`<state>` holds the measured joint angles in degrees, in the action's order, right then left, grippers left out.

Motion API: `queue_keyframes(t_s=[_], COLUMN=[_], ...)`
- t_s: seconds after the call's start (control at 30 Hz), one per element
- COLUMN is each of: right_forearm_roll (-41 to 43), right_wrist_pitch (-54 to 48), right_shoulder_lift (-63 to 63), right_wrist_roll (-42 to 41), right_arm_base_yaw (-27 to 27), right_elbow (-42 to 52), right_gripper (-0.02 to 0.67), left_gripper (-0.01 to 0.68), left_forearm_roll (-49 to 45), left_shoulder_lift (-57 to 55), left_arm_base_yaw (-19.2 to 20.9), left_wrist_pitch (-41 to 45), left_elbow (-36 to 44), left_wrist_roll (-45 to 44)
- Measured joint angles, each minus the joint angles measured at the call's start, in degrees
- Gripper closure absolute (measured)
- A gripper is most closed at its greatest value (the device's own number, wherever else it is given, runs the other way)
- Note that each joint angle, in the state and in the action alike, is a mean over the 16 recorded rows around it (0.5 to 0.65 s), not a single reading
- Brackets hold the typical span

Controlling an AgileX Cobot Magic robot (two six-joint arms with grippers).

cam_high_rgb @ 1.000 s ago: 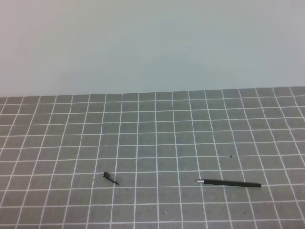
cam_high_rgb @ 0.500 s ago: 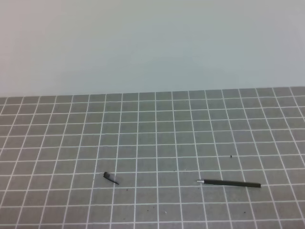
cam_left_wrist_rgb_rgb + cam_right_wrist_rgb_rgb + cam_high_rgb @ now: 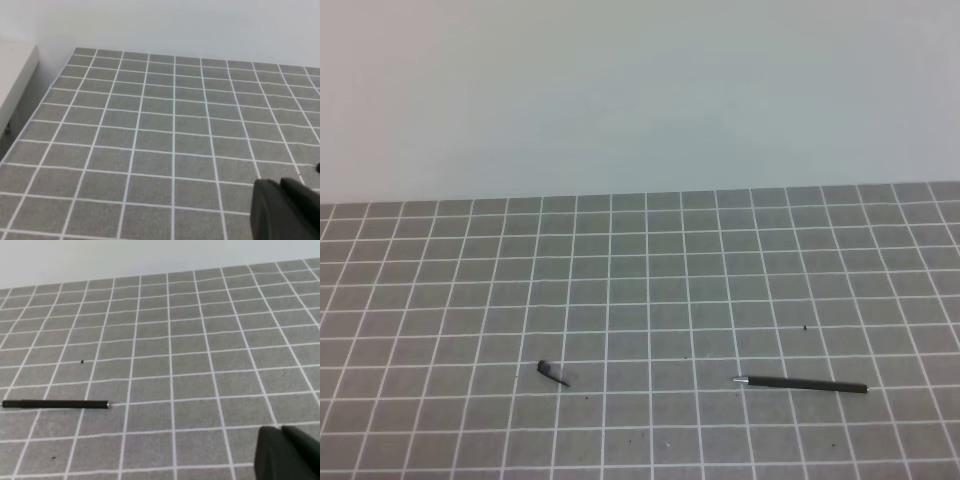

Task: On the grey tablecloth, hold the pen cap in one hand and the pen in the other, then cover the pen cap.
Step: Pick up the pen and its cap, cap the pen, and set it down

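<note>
Both end effectors sit low at the near edge of the bench, each showing only as a dark tip in the bottom right corner of its own wrist view, out of sight in the exterior high view: the left end effector has its jaws pressed together with nothing between them, and the right end effector is likewise pressed together and holds nothing. Beneath them lies the grey tablecloth, a flat grey cloth with a white grid that covers the bench up to the pale back wall. On it, toward the near edge and left of the middle, rests the pen cap, a tiny black piece with a thin clip pointing to the right. Well apart from it, to the right along the same near band of squares, lies the pen, flat and almost parallel to the near edge, its small silvery tip pointing left toward the cap. A few tiny dark specks dot the cloth.
</note>
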<state>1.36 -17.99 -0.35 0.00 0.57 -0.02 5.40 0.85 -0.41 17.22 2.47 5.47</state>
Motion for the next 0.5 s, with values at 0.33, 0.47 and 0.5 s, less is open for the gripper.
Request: queue_keyframes(t_s=[0.33,0.47,0.5], right_forearm_roll=[-0.35,-2.36,-3.25], right_wrist_pitch=[0.01,0.32,0.51], right_shoulder_lift=[0.00,0.00,0.00], right_wrist_roll=[0.00,0.00,0.00], right_arm_base_yaw=[0.00,0.00,0.00], right_elbow=[0.00,0.05,0.07], right_gripper=[0.657,0.657,0.657], left_gripper=[0.673,0.673,0.673], left_forearm_roll=[-0.44,0.32,1.07], left_shoulder_lift=[0.00,0.00,0.00], left_arm_base_yaw=[0.00,0.00,0.00], left_wrist_pitch=[-0.01,-0.05,-0.08], left_elbow=[0.00,0.00,0.00], left_wrist_roll=[0.00,0.38,0.78])
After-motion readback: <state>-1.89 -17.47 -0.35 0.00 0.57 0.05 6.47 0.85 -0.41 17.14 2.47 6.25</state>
